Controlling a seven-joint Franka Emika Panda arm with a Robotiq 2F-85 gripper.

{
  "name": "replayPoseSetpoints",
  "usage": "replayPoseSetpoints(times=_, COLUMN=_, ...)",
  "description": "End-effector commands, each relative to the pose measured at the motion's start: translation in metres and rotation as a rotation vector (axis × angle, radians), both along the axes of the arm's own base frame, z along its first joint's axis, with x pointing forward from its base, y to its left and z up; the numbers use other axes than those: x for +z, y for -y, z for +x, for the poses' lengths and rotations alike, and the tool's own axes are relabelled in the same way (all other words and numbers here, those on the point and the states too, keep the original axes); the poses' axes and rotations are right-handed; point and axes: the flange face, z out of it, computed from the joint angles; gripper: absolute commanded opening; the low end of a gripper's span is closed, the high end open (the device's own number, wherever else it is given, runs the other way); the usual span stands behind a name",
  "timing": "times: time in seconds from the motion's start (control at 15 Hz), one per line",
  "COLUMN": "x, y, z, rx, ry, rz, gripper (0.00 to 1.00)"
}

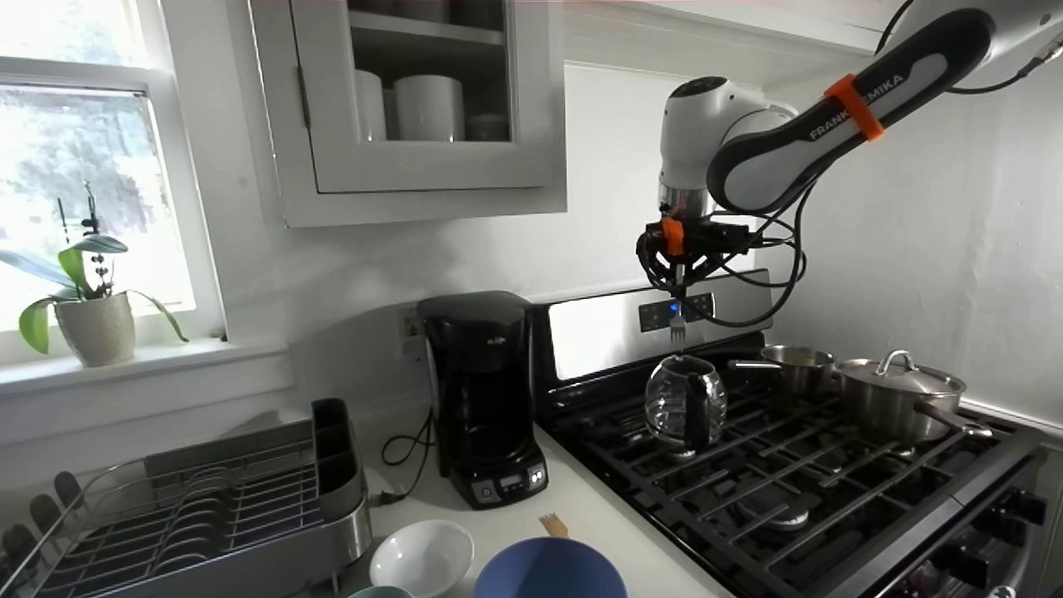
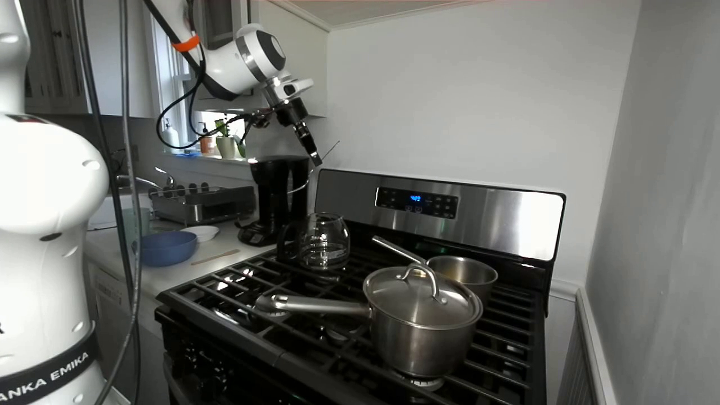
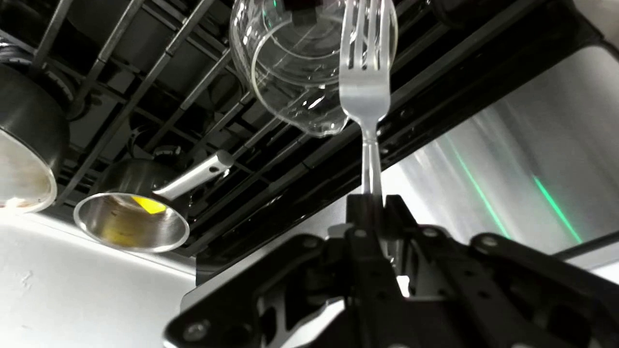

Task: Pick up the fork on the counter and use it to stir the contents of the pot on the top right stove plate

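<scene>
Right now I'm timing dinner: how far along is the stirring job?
Looks done: the silver metal fork is off the pale worktop. In hand: the black gripper holds it aloft. Left: it hangs apart from the open round steel saucepan, so stirring seems left.

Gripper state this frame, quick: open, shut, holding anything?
Gripper: jaws closed, holding the fork.
</scene>
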Motion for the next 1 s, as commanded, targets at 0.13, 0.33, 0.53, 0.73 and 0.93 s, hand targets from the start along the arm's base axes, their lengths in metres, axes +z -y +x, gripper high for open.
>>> replayPoseSetpoints(times=0.13, x=0.054, y=0.097, z=0.008, rx=-0.219, ry=0.133, rz=-0.062, gripper=0.04)
replayPoseSetpoints(times=0.33, x=0.062, y=0.166, z=0.009, rx=-0.369, ry=0.174, rz=-0.094, gripper=0.04)
replayPoseSetpoints(times=0.53, x=0.053, y=0.217, z=-0.004, rx=-0.512, ry=0.197, rz=-0.167, gripper=0.04)
replayPoseSetpoints(times=0.73, x=0.037, y=0.251, z=-0.009, rx=-0.653, ry=0.238, rz=-0.235, gripper=0.03)
replayPoseSetpoints(times=0.93, x=0.015, y=0.275, z=-0.009, rx=-0.783, ry=0.289, rz=-0.315, gripper=0.04)
